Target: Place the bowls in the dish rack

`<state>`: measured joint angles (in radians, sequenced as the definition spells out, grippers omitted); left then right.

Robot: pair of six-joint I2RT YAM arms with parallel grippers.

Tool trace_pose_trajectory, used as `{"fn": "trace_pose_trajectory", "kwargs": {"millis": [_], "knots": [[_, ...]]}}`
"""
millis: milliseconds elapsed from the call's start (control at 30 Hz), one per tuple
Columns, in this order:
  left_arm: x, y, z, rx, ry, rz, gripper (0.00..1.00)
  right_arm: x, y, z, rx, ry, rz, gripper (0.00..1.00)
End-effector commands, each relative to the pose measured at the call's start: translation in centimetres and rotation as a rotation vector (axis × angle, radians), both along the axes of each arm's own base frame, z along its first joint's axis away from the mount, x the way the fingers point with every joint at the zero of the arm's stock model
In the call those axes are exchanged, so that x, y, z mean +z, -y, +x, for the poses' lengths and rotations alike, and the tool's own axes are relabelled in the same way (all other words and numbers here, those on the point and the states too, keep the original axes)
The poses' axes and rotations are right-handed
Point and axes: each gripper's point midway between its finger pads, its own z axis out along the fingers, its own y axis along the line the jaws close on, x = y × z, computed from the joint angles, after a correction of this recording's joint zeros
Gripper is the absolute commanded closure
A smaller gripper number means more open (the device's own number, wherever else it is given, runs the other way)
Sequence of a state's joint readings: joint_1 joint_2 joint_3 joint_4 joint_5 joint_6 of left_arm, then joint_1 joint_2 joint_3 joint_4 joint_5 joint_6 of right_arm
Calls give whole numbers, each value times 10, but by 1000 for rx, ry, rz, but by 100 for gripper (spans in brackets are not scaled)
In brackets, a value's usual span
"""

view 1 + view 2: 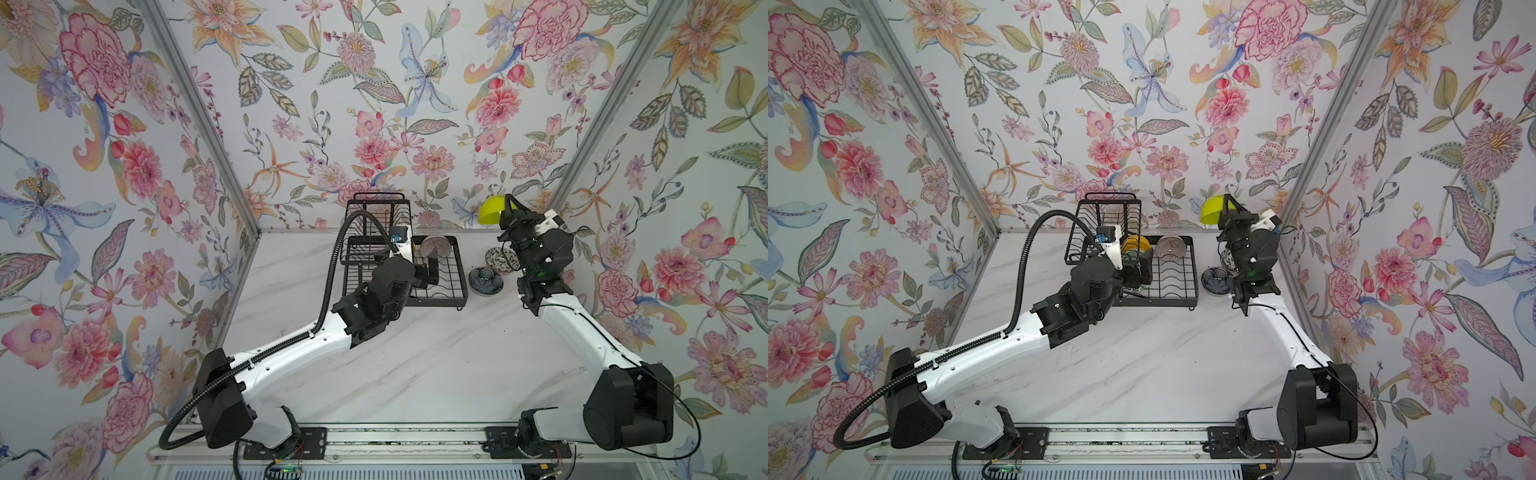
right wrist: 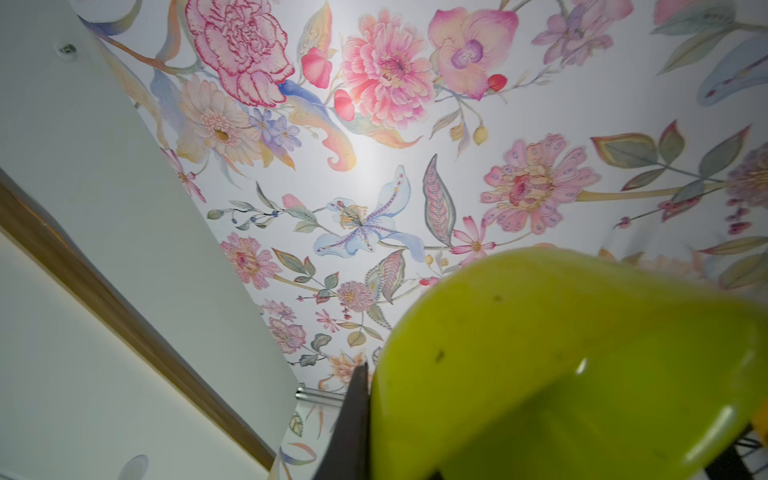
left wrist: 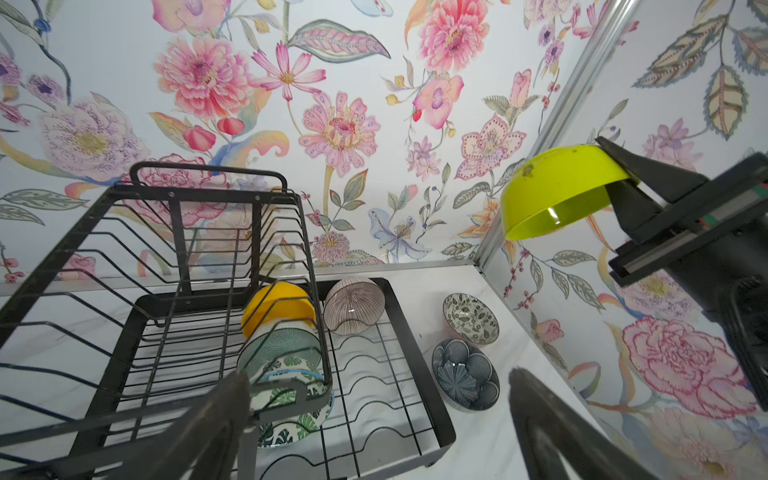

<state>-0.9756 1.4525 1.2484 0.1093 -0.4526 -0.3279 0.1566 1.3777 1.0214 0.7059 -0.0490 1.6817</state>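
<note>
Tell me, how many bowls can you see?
7. In the dish rack: yellow bowl, pale aqua bowl, leaf-print bowl, ribbed pink-brown bowl. On the table: black-and-white bowl, dark blue floral bowl. Held by the right end effector: lime green bowl. Others may hide behind the arms.

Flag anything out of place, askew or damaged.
Nothing spilled or broken. The lime green bowl, pinched by the right gripper, hangs tilted mouth-down and shows small dark specks. The dark blue floral bowl and patterned bowl sit outside the dish rack.
</note>
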Motion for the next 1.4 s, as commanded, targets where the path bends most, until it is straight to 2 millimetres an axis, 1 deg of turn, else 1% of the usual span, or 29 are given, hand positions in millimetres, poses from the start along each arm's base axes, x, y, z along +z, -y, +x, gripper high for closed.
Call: {"fn": "trace_pose_trajectory", "kwargs": {"millis": [0, 100, 133, 200, 267, 367, 467, 567, 700, 800, 867, 933, 967, 1033, 1100, 1233, 1300, 1333, 1367], "knots": [[-7, 12, -14, -105, 48, 26, 1, -2, -8, -8, -20, 69, -115, 100], [-25, 12, -19, -133, 87, 114, 1, -23, -18, -6, -41, 53, -165, 100], [-33, 11, -21, -136, 101, 147, 1, -26, -22, -5, -45, 61, -187, 100], [-50, 4, -21, -124, 132, 206, 1, -38, -30, -2, -51, 60, -230, 100], [-65, 2, -24, -132, 166, 267, 1, -53, -33, 1, -70, 48, -233, 100], [-87, -4, -28, -116, 222, 345, 1, -69, -39, 5, -90, 52, -229, 100], [-104, -6, -29, -110, 231, 391, 1, -87, -46, 12, -93, 27, -237, 100], [-120, -1, -30, -146, 229, 416, 1, -105, -51, 22, -101, 1, -248, 100], [-140, 10, -31, -196, 235, 478, 1, -132, -56, 38, -94, -27, -203, 100], [-148, 20, -32, -238, 240, 522, 1, -155, -60, 46, -95, -75, -126, 100], [-146, 20, -28, -228, 239, 545, 1, -161, -64, 50, -100, -78, -111, 100], [-145, 23, -29, -242, 238, 538, 1, -168, -71, 56, -91, -89, -115, 100], [-160, 26, -29, -261, 215, 550, 1, -171, -74, 60, -86, -94, -113, 100], [-165, 27, -28, -272, 194, 533, 1, -179, -79, 66, -75, -106, -105, 100], [-166, 25, -27, -271, 188, 530, 1, -186, -84, 73, -65, -116, -90, 100], [-171, 14, -25, -250, 168, 531, 1, -200, -92, 84, -67, -128, -63, 100], [-179, 10, -27, -252, 144, 531, 1, -204, -96, 89, -69, -130, -55, 100], [-169, 7, -29, -249, 156, 510, 1, -206, -97, 91, -74, -131, -54, 100], [-169, 5, -30, -251, 155, 509, 1, -207, -99, 92, -78, -127, -50, 100]]}}
